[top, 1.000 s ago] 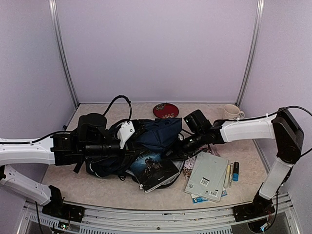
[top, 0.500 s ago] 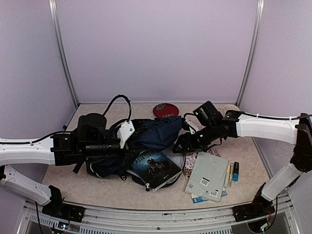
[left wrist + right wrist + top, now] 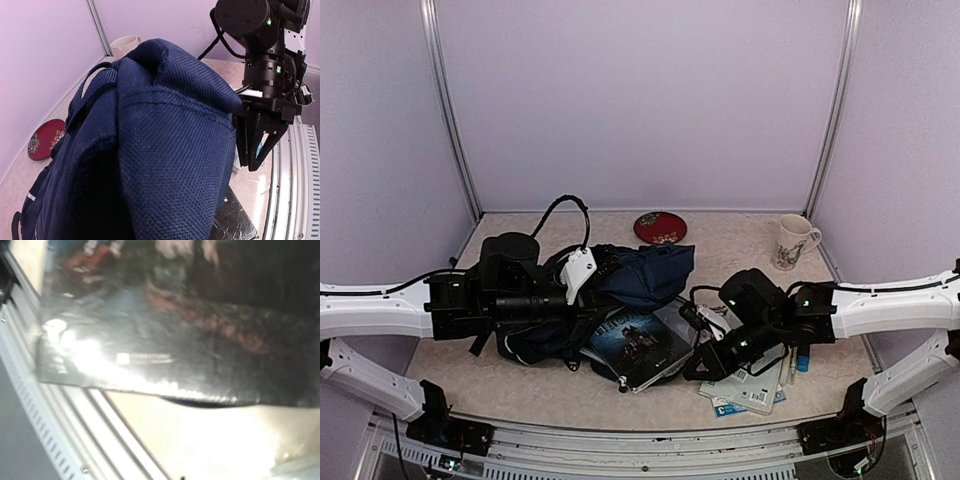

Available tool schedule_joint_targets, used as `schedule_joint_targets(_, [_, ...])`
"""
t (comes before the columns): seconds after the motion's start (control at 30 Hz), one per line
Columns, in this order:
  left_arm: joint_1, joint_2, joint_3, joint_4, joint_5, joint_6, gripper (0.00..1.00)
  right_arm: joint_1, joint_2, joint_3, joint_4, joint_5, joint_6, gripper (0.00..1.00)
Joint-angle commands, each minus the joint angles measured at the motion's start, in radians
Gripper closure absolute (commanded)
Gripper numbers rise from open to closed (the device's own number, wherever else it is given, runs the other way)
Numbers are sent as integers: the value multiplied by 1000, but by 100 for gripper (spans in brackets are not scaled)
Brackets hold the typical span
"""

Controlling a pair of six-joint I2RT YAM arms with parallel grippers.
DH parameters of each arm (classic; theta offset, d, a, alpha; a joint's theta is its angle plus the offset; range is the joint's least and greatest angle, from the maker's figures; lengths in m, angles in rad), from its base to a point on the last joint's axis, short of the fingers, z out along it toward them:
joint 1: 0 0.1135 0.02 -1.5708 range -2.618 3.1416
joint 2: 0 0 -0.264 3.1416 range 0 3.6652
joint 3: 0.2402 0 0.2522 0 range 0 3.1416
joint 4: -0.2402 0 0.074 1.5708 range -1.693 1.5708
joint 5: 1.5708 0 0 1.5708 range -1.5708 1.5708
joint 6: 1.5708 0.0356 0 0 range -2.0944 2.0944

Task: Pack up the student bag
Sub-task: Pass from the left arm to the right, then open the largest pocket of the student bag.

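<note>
1. As seen from the top view, everything sits on a beige table [image 3: 520,385] with pale walls on three sides.
2. Bag [image 3: 645,272]: navy, slumped on its side left of centre, its near edge overlapping the book. Its fabric fills most of the left wrist view.
3. Left arm reaches in from the left. Left gripper [image 3: 578,275] is pressed into the top of the bag. Its fingers are hidden by fabric, so I cannot tell whether it is clamped or loose.
4. Right arm comes in low from the right. Right gripper [image 3: 255,165] points down just beside the book's right edge, over the booklet. A gap shows between its fingers, so it reads as parted, with nothing held.
5. Book [image 3: 640,345]: dark glossy cover, partly inside the bag, sticking out of its open mouth. It is blurred in the right wrist view.
6. Booklet [image 3: 755,375]: grey, lying right of the book and partly under the right arm.
7. Plate [image 3: 660,227]: red, at the back wall behind the bag.
8. Mug [image 3: 790,242]: upright in the back right corner, well apart from the rest.
</note>
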Motion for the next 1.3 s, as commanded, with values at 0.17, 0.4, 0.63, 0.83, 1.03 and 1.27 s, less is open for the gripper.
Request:
schedule_joint_targets(0.17, [4,-27,52,172,45,-7,100,5,189,32,248,47,-8,92])
schedule_joint_targets(0.4, [4,-33,49,175,54,-5,100,4,369,229,231,182,-95,93])
schedule_joint_targets(0.63, [5,-39,48,177,61,-4,100,-23,440,291,336,321,-67,93])
schedule_joint_targets(0.83, [5,-36,46,177,62,-1,100,-47,502,330,387,424,-56,93])
schedule_joint_targets(1.03, [4,-38,45,178,62,-1,100,-61,424,230,514,534,-16,94])
schedule_joint_targets(1.27, [6,-28,45,178,63,-2,100,-82,426,163,713,376,-11,93])
